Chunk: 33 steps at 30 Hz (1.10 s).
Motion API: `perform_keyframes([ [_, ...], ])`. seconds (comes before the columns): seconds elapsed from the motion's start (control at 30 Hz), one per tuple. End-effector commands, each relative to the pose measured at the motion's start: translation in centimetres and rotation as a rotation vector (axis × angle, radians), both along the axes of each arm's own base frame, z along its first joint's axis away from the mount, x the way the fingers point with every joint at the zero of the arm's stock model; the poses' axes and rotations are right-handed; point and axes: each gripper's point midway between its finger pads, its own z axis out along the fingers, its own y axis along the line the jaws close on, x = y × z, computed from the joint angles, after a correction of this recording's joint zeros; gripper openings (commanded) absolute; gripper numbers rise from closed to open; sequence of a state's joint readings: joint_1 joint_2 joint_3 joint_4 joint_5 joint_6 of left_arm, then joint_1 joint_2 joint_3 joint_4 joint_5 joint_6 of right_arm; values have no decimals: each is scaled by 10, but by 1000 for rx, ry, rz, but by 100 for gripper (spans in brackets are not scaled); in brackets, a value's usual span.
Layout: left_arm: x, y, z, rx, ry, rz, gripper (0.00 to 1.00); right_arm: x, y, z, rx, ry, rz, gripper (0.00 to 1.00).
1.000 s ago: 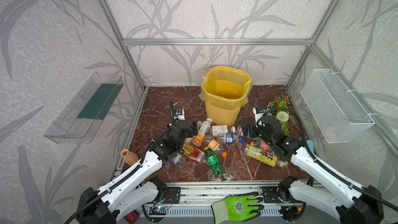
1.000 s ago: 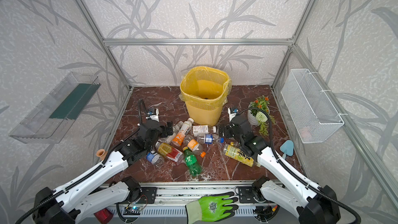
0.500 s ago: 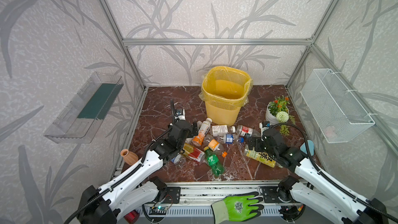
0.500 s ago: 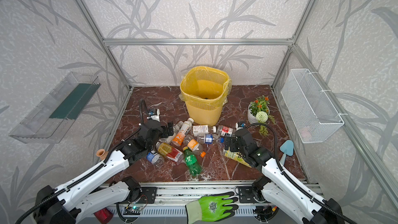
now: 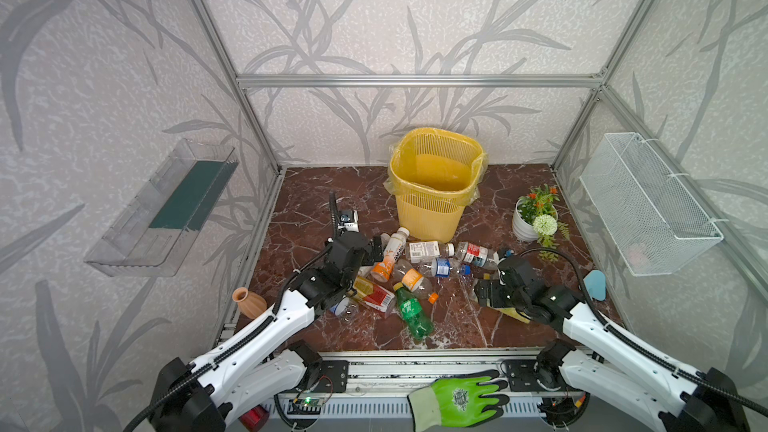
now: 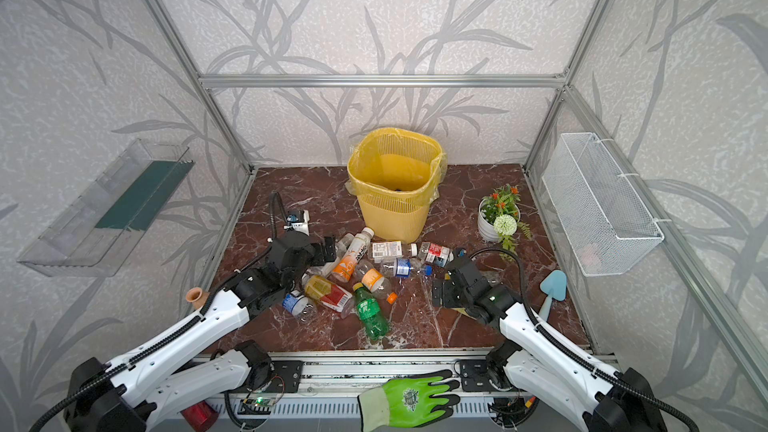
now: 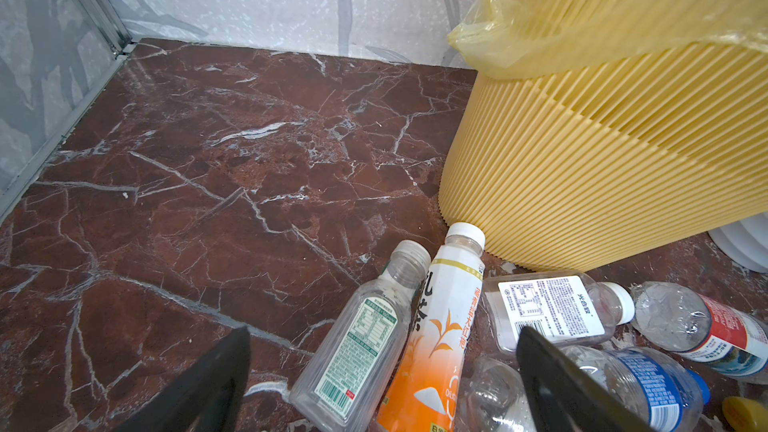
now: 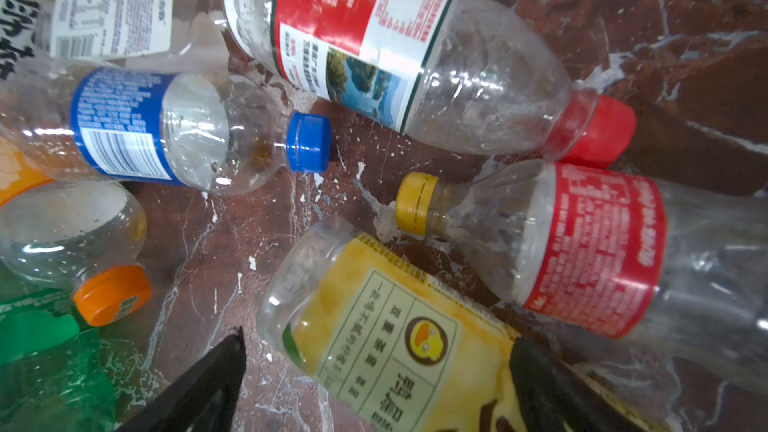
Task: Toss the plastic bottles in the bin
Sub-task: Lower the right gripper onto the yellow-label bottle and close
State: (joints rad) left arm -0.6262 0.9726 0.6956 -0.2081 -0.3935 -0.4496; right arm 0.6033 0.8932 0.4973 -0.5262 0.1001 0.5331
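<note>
About a dozen plastic bottles (image 5: 419, 272) are lying in a loose heap at lower centre in both top views, on the brown marble table (image 5: 311, 197). The bin (image 5: 432, 218) is standing upright just behind the heap, at centre frame. In the left wrist view the white-capped orange bottle (image 7: 440, 326) is lying with its cap right beside the bin's base. A green bottle (image 5: 411, 313) is lying at the heap's near edge.

The left end effector (image 7: 384, 332) is hovering at the heap's left side with its fingers wide apart. The orange bottle and a green-label clear bottle (image 7: 365, 342) are showing between them, nothing clamped.

The right end effector (image 8: 376, 338) is sitting low at the heap's right side, fingers also spread wide. It is straddling the yellow-label bottle (image 8: 399, 326); cannot tell if they are touching it.

Further out, a flower pot (image 5: 525, 228) is standing at right and a clay vase (image 5: 249, 303) at the table's left edge. A green glove (image 5: 457, 398) is lying on the front rail at bottom.
</note>
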Motion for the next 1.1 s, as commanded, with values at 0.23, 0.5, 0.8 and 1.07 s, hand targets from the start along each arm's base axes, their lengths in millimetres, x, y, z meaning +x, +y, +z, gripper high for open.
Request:
perform_keyframes([
  [0.23, 0, 2, -6, -20, 8, 20, 99, -17, 4, -13, -58, 77, 53, 99],
  [0.5, -1, 3, -8, -17, 12, 22, 99, -23, 5, -13, -67, 74, 71, 99],
  [0.8, -3, 7, -8, -16, 6, 32, 99, -40, 16, -28, -109, 126, 174, 98],
  [1.07, -4, 7, -8, -17, 7, 31, 99, -47, 21, -41, -165, 153, 224, 89],
])
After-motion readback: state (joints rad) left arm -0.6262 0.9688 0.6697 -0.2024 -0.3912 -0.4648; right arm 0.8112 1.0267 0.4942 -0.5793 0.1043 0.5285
